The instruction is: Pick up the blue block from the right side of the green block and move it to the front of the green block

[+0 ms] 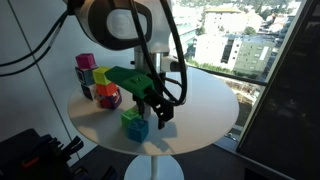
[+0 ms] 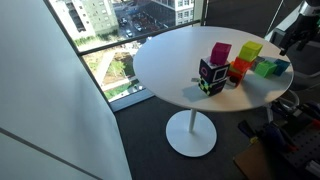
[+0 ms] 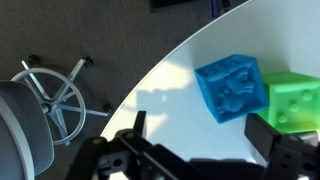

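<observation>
The arm (image 1: 112,20) is built of fat, rounded white links with a dark ring at the joint. Glossy black cables (image 1: 181,55) loop along its side. The gripper (image 1: 157,108) is matte black and angular; in the wrist view its fingers (image 3: 283,155) show as dark, blocky bars

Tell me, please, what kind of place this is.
Probably an office or lab on a high floor: a tall window looks down on city buildings, a round white pedestal table stands on dark carpet, and a swivel chair base shows in the wrist view.
</observation>
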Robot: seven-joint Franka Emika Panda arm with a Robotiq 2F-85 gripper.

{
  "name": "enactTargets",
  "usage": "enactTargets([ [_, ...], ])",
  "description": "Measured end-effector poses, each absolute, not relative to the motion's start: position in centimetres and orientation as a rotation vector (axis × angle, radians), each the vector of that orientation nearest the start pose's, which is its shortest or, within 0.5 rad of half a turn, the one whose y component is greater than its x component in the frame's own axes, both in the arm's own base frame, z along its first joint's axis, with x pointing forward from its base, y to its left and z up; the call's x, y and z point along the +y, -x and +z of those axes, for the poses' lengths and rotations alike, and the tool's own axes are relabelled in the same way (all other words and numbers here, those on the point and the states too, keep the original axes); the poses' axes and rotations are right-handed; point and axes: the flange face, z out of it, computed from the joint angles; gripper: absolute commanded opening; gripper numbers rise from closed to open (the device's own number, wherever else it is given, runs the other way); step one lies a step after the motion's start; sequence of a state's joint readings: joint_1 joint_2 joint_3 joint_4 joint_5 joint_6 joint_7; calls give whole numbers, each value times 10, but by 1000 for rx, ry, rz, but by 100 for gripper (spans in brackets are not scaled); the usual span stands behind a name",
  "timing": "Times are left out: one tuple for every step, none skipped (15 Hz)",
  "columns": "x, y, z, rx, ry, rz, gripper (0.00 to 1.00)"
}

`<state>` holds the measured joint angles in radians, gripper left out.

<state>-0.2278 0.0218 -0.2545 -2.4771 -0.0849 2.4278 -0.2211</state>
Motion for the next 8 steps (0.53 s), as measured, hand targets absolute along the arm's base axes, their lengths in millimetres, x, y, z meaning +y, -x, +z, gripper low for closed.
enactTargets([
  [-216,-412,278,302,3155,132,100],
  [-216,-412,280,291,3155,129,100],
  [-215,-411,281,276,3156,126,100],
  [-214,-410,282,262,3156,124,100],
  [-213,-409,283,241,3155,124,100],
  [-212,-408,283,215,3154,126,100],
  [-211,-406,284,185,3152,128,100],
  [-209,-404,285,148,3150,131,100],
])
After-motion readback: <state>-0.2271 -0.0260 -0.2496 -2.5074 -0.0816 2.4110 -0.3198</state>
